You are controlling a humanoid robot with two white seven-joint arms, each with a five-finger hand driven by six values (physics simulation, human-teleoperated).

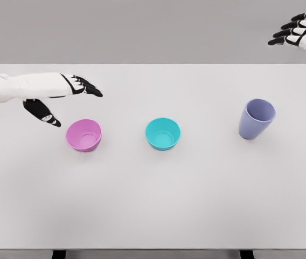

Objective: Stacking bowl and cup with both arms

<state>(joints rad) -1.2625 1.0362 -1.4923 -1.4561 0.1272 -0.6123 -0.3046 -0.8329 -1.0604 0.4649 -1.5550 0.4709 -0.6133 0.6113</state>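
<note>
The pink bowl (84,135) stands upright on the left part of the white table (153,205), mouth up and holding nothing. To its right, near the middle of the table, the teal bowl (163,133) stands the same way, and farther right, well apart from both, the lavender cup (256,118) is upright too, taller and narrower than the bowls. All three form a loose row across the middle depth of the table, none touching another.

The left hand (61,94) hangs just beyond and to the left of the pink bowl, fingers spread and pointing right, thumb dropped toward the bowl's far-left rim; it holds nothing. Whether the thumb tip is above the table or resting on it is hard to tell from this angle. The right hand (299,31) is at the far right corner, past the table's far edge, fingers loosely spread, empty, and well away from the cup.

The step in hand looks like the approach, with the left hand nearer its grasp than the right. To do it well, the left hand should come down with thumb on one side of the pink bowl's wall and fingers on the other, closing on the rim rather than pushing it sideways, since a light bowl will likely slide. The right hand needs to travel nearer and left to reach the cup, and should grip it around its middle so it stays upright.
</note>
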